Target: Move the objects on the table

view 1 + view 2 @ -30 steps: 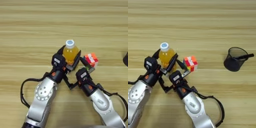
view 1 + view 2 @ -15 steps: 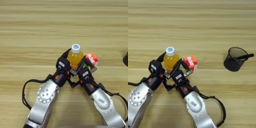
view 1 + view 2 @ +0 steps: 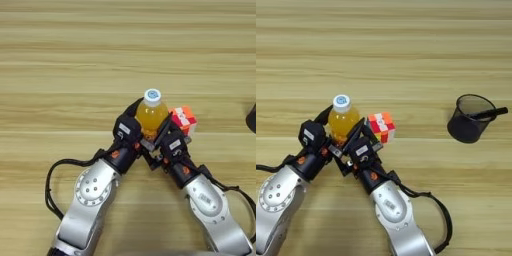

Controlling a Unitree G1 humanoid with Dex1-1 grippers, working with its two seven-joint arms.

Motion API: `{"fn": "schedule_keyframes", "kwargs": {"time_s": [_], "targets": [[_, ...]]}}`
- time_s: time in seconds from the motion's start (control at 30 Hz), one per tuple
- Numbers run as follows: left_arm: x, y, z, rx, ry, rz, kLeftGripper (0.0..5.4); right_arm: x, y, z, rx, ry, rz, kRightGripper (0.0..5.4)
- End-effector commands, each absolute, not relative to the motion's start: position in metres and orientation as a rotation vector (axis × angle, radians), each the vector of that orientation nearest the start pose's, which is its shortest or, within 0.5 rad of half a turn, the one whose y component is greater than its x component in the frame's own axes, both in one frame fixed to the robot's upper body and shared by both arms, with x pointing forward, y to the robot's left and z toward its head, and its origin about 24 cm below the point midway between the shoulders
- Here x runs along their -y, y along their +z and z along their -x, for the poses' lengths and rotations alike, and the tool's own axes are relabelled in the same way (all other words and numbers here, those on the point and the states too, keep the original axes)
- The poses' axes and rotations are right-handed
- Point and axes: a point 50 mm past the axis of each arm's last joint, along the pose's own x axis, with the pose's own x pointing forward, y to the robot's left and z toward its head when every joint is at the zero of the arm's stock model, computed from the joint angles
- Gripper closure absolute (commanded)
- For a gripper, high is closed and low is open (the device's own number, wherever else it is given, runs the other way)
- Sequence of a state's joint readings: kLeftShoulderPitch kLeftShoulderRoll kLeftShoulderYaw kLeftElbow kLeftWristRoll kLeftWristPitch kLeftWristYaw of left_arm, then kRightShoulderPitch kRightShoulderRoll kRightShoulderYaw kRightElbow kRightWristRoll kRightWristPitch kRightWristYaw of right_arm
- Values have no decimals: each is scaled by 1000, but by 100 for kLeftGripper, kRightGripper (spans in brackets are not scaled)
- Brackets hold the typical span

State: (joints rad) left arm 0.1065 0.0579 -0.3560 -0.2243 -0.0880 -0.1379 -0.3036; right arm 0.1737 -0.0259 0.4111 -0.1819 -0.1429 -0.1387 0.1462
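Two grippers meet at the orange-drink bottle (image 3: 151, 114): left gripper (image 3: 145, 120) fingers clasp it upright for carrying, right gripper (image 3: 358, 134) fingers unreadable.

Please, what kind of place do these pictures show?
Probably a desk or lab bench for robot handling trials: a wood-grain table holding an orange-drink bottle, a colourful puzzle cube and a mesh pen cup.

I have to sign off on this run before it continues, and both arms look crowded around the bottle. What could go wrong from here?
The left gripper holds the orange-drink bottle high on its body, and the tall bottle may tip. The right gripper sits right against it and beside the coloured cube; either arm's next move could knock the cube or jam the two grippers together.
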Motion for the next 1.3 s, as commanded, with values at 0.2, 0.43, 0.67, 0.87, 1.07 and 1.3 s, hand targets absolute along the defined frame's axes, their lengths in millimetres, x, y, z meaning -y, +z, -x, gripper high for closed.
{"fn": "schedule_keyframes", "kwargs": {"time_s": [0.2,0.43,0.67,0.87,1.07,1.3], "targets": [[-67,83,-214,269,-617,56,164,58,60,-205,164,485,59,190],[-71,92,-215,323,-594,98,97,60,58,-207,153,475,63,191],[-76,96,-213,345,-618,92,29,68,59,-211,163,413,68,191],[-79,99,-213,357,-620,112,0,72,64,-213,190,388,54,191],[-90,112,-215,429,-565,182,0,72,64,-213,189,384,53,193],[-119,126,-226,520,-356,218,0,74,70,-213,219,373,38,194]]}}
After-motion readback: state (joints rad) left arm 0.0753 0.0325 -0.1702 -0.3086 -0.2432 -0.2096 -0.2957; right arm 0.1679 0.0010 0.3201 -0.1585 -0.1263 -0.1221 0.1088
